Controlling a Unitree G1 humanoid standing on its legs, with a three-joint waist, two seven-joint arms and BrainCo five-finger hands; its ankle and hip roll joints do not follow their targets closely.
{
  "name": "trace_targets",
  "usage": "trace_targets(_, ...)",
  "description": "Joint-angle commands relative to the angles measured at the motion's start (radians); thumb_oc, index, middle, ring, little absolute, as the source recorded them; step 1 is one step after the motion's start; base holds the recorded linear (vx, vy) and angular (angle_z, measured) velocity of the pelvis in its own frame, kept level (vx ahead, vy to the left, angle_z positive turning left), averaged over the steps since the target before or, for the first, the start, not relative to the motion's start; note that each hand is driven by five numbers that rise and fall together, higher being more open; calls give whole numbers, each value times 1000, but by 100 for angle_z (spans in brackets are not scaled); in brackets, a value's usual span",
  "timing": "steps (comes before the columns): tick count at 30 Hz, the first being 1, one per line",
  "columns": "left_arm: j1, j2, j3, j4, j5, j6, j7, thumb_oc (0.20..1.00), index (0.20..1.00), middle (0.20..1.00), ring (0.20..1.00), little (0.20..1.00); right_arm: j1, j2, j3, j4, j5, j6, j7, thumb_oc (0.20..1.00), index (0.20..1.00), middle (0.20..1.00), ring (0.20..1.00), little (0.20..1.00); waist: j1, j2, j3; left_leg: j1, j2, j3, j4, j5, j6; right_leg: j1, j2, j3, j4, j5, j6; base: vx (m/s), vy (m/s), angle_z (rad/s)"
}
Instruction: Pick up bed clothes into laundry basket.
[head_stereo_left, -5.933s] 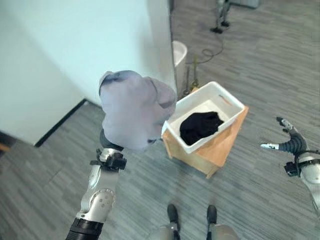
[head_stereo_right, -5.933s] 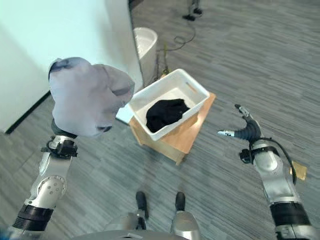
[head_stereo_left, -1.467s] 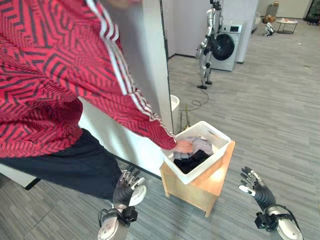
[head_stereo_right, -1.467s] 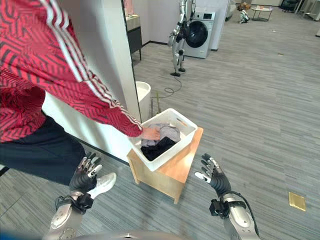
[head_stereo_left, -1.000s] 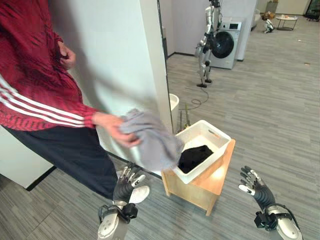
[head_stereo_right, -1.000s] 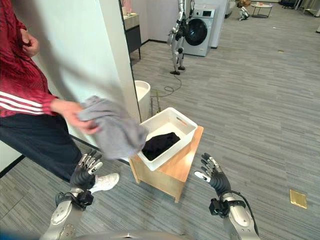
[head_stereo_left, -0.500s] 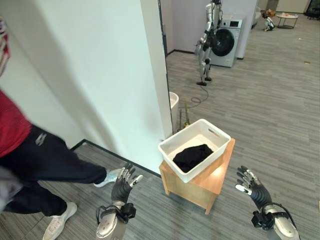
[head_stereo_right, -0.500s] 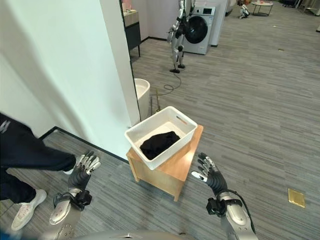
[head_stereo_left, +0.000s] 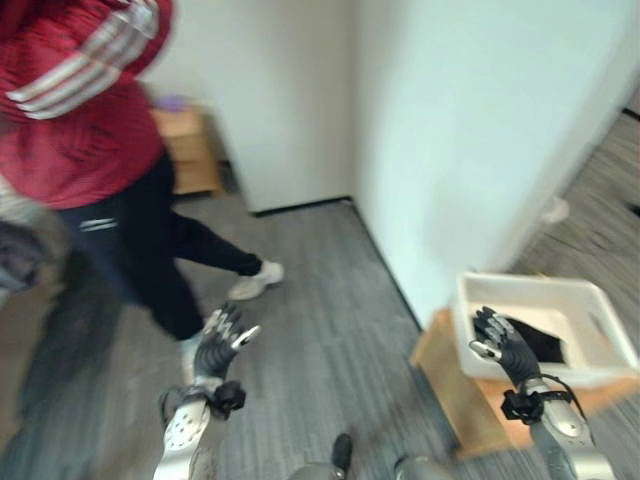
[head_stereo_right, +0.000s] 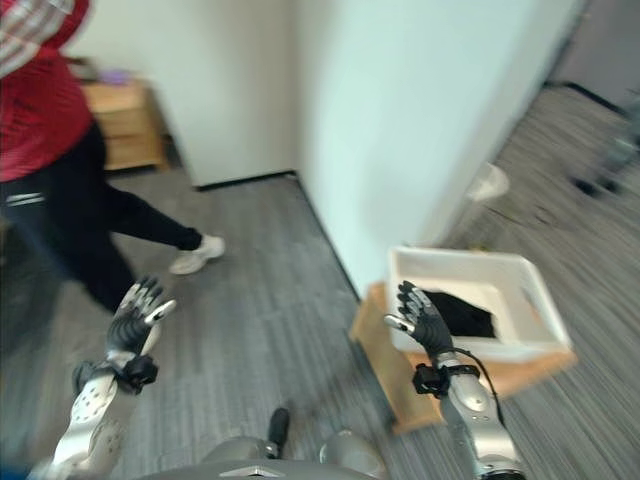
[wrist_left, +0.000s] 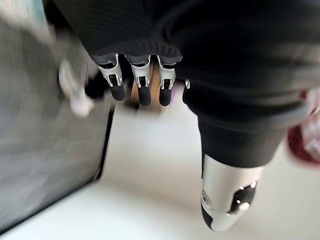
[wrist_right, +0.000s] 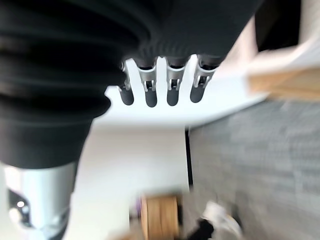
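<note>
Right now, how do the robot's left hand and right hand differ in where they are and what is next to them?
The left hand is raised over bare grey floor, close to the person in the red top; the right hand is raised in front of the white laundry basket on its wooden stand. The left hand has the person's white shoe beyond it; the right hand has the black garment in the basket beyond it. Both hands are open and hold nothing.
</note>
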Motion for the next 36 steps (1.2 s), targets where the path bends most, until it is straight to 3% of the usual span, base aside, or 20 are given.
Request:
trace_targets(1,-91,-13,-12,-24,-68,-36,-26,1000,1000,1000,1000,1000,2,-25,-55,-77,43,-63,6,1000,1000,1000,1000,1000,-90,-69,-17,-77,139,-95,-34,168,-29,116,-45,-75,-316,154,-40,-299,-282,151)
trace_targets(2,-92,-13,-11,-24,-68,-36,-26,1000,1000,1000,1000,1000,1,-26,-55,-77,43,-63,6,1000,1000,1000,1000,1000,-92,-66,-21,-85,140,-97,-32,169,-30,110,-43,-77,-317,157,-39,-416,-165,194)
trace_targets(3,-86,-8,-2,-7,-47,-28,-23,1000,1000,1000,1000,1000,-7,-42,-56,-73,25,-58,-11,1000,1000,1000,1000,1000,-116,-90,-5,-72,192,193,83,86,14,84,-59,-165,-314,178,-40,-281,-93,233)
trace_targets(4,-86,-8,-2,-7,-47,-27,-23,1000,1000,1000,1000,1000,-7,-42,-56,-73,25,-58,-11,1000,1000,1000,1000,1000,-115,-89,-6,-76,193,193,85,86,14,82,-58,-164,-314,180,-40,-497,-154,208)
trace_targets(5,-85,-7,0,-8,-46,-23,-27,1000,1000,1000,1000,1000,-3,-32,-68,-73,59,-57,-12,1000,1000,1000,1000,1000,-137,-98,-4,-35,210,343,194,12,40,65,-83,-256,-331,197,-51,-227,-60,145)
trace_targets(10,-85,-7,0,-8,-46,-23,-27,1000,1000,1000,1000,1000,-3,-32,-68,-72,59,-57,-12,1000,1000,1000,1000,1000,-137,-97,-5,-37,210,342,194,12,40,64,-83,-257,-331,197,-51,-82,29,70)
trace_targets(11,-142,9,-63,5,-51,-6,-47,1000,1000,1000,1000,1000,73,45,-122,-92,132,-79,-16,1000,1000,1000,1000,1000,-244,-49,-56,161,264,619,101,-80,2,61,-140,-532,-371,183,-27,-242,332,97)
trace_targets(13,-161,12,-93,2,-45,1,-47,1000,1000,1000,1000,1000,72,63,-108,-79,146,-77,-17,1000,1000,1000,1000,1000,-252,-22,-78,205,225,594,-85,-54,-2,51,-162,-580,-388,214,0,-155,291,362)
trace_targets(17,-161,17,-97,-5,-38,1,-47,1000,1000,1000,1000,1000,64,66,-99,-66,143,-78,-17,1000,1000,1000,1000,1000,-251,-21,-79,217,216,585,-128,-35,-2,47,-171,-584,-388,225,7,-34,93,43)
trace_targets(18,-133,28,-80,-33,-25,2,-58,1000,1000,1000,1000,1000,54,79,-74,-58,157,-66,-1,1000,1000,1000,1000,1000,-233,-26,-80,225,202,603,-168,4,8,36,-188,-595,-407,272,13,-100,162,-9)
trace_targets(23,-73,13,-29,-25,-9,0,-47,1000,1000,1000,1000,1000,50,72,-41,-55,130,-44,29,1000,1000,1000,1000,1000,-190,-41,-84,229,173,588,-178,0,27,40,-213,-593,-429,306,32,-44,132,6)
trace_targets(36,-77,1,-38,-28,-9,-4,-42,1000,1000,1000,1000,1000,48,64,0,-45,109,-28,48,1000,1000,1000,1000,1000,-184,-62,-90,245,153,602,-178,-13,45,38,-226,-564,-434,337,52,-2,47,-6)
